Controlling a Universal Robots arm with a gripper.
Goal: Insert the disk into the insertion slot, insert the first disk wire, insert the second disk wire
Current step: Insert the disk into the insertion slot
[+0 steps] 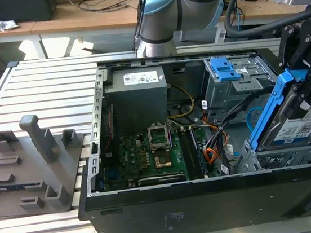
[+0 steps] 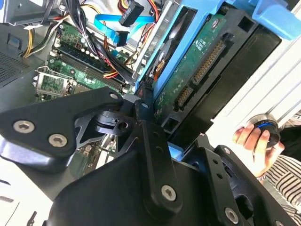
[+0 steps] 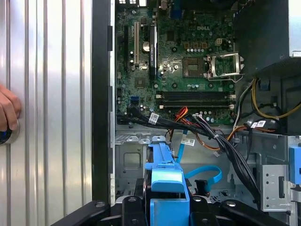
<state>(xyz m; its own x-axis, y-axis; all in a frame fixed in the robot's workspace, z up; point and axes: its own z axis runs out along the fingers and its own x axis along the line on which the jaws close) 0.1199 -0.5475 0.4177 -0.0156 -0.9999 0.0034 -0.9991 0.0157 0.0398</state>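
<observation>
Where the black computer case [image 1: 156, 213] lies open on the ribbed aluminium surface [image 1: 51, 95], I can see straight down into it. A green motherboard [image 1: 149, 157] covers the floor of the case. A boxy grey power supply [image 1: 139, 98] stands behind it, and a loose bundle of black, orange and yellow wires [image 3: 225, 146] runs across the middle. A flat blue ribbon cable [image 3: 209, 172] curls near the drive bays.

At the exterior view's right are two sheet-metal cages. The taller cage [image 1: 253, 79] carries a small blue bracket [image 1: 223, 69] on top. The lower, perforated one is the insertion slot [image 1: 288, 160].

The disk [image 1: 296, 127] is tilted steeply over that slot, with its silver face and white label turned up and its bright blue plastic carrier framing it. The black end effector [image 1: 303, 84] is closed on the raised end of the carrier and holds the disk at that slant. The low end reaches down to the cage, but I cannot tell from here whether it actually rests on the metal or has entered the bay.

In the second wrist view the drive's underside shows a green circuit board [image 2: 207, 52] with its row of connector pins.

A grey moulded fixture [image 1: 34, 165] with upright posts sits on the surface beside the case, at the exterior view's left. A person's hand [image 2: 251, 136] rests on a round button beyond the case.
</observation>
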